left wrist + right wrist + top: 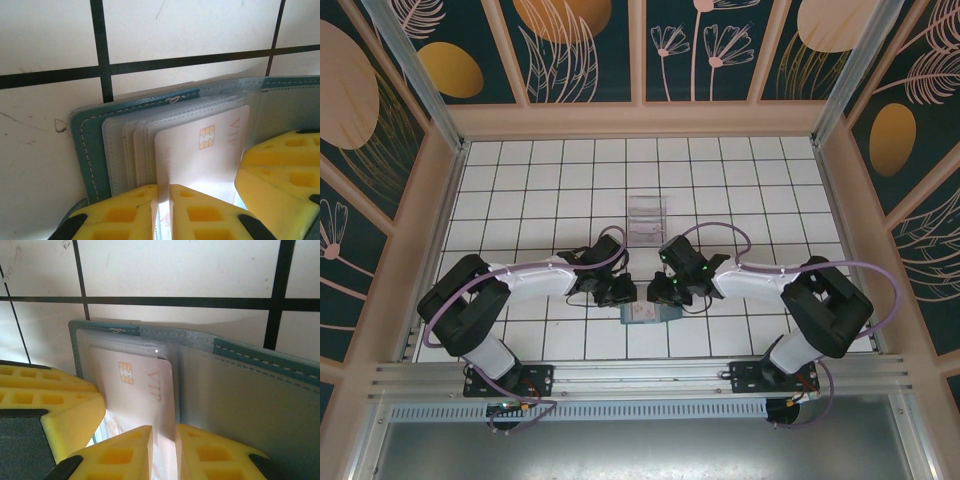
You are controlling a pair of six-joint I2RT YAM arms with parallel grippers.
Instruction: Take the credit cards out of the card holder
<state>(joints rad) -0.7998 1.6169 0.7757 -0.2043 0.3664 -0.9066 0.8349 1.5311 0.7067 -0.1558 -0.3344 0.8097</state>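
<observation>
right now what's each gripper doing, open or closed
left gripper: nearly closed at the whitish card's left edge, grip cannot be told
right gripper: nearly closed, that card's right edge in its gap, not yet pinched

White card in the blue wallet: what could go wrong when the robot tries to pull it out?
The whitish card sits among clear sleeves, so the left fingers might pinch a sleeve instead and drag the whole wallet along. The right fingers crowd the same spot, so the two might bump.

Bare tiles (pixel 520 200) around card holder (pixel 645 314), left gripper (pixel 618 293) and right gripper (pixel 665 290) over it, clear box (pixel 647 220) beyond.
</observation>
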